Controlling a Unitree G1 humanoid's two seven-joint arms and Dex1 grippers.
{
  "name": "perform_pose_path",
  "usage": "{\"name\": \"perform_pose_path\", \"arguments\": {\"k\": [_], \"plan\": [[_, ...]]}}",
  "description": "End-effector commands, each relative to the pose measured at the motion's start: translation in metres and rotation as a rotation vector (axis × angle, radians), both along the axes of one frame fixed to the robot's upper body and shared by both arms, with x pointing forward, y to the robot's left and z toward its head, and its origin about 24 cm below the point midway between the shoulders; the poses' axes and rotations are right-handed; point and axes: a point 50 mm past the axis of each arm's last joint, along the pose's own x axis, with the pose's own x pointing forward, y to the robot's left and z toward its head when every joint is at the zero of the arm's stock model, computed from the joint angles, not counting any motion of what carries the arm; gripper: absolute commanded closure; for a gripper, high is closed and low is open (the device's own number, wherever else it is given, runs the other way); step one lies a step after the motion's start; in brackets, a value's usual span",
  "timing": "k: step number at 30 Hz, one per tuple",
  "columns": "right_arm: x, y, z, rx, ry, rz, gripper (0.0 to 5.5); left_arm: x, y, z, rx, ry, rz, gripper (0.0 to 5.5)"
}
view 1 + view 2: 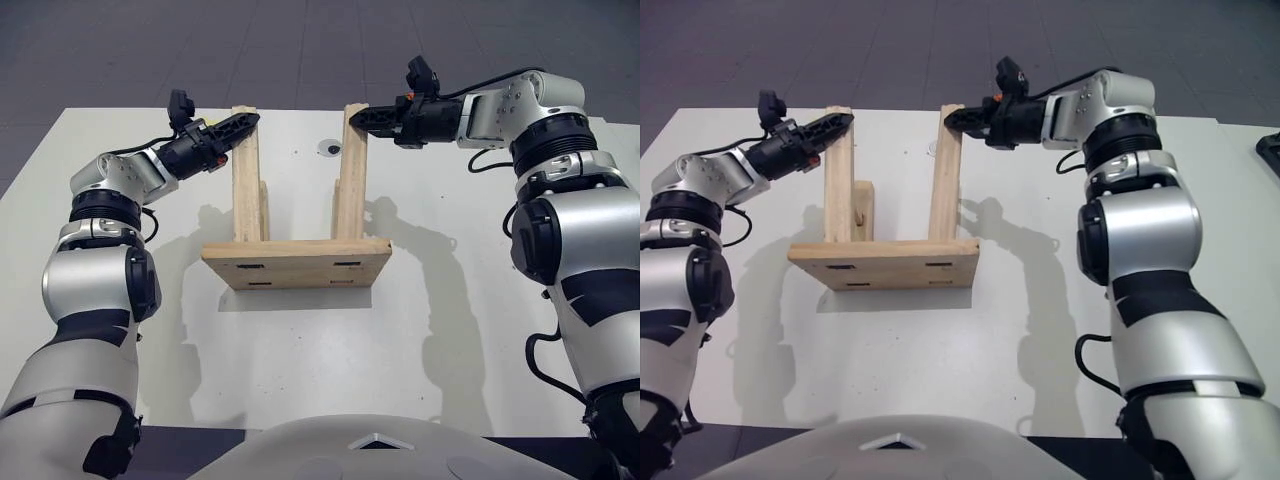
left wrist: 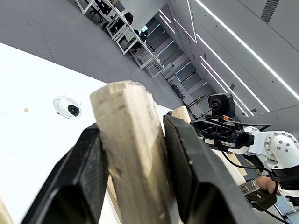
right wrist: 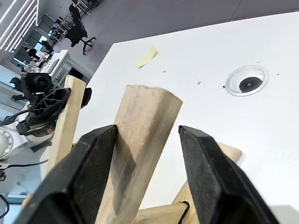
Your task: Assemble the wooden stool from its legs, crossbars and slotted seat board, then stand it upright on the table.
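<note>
On the white counter [image 1: 450, 300], right in front of the robot, the stool [image 1: 295, 262] already looks put together. The slotted seat board [image 1: 297, 264] is on edge with its face toward the head camera, and two long legs run away from it toward the far side. So it's tipped over, not standing yet.

The left gripper [image 1: 245, 124] has its fingers [image 2: 79, 177] clamped on the far end of the left-hand leg [image 1: 246, 190]. The right gripper [image 1: 355, 117] is opening around the right-hand leg [image 1: 350, 190], with a gap between one finger and the wood. There's a shorter bit of wood [image 1: 264, 210] tucked beside the left-hand leg. Can't tell if that's a crossbar or another leg lower down.

My read is that building is done and this is the "stand it upright" step. Next, both grippers probably open and let go of the legs, with the stool still on its side. The tricky part of standing it up is keeping the two grips in sync. If one side leads, or the arms spread apart, I'd worry about the legs twisting or working loose from the slots. The leg ends at the grippers are up off the counter right now.
</note>
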Motion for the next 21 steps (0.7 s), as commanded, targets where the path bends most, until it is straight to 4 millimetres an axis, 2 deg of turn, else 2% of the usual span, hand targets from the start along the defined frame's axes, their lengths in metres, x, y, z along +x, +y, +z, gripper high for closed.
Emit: {"name": "perform_pose_path", "arguments": {"k": [1,2,3,14,17,21], "plan": [[-0.012,0.041,-0.046,-0.043,0.155,0.058,2.40,0.004,-0.034,-0.028,0.172,0.063,-0.044,3.85],[-0.011,0.040,-0.046,-0.037,0.153,0.050,2.28,0.005,-0.033,-0.027,0.181,0.057,-0.034,3.85],[-0.011,0.039,-0.046,-0.027,0.152,0.041,2.12,0.005,-0.032,-0.025,0.181,0.049,-0.028,3.48],[-0.007,0.028,-0.039,0.072,0.124,-0.004,0.71,0.013,-0.021,0.012,0.009,-0.093,0.008,1.80],[-0.006,0.023,-0.038,0.096,0.123,-0.021,0.24,0.013,-0.016,0.017,-0.005,-0.114,0.030,1.29],[-0.005,0.015,-0.037,0.132,0.113,-0.044,0.10,0.012,-0.004,0.020,-0.025,-0.127,0.075,0.76]]}}
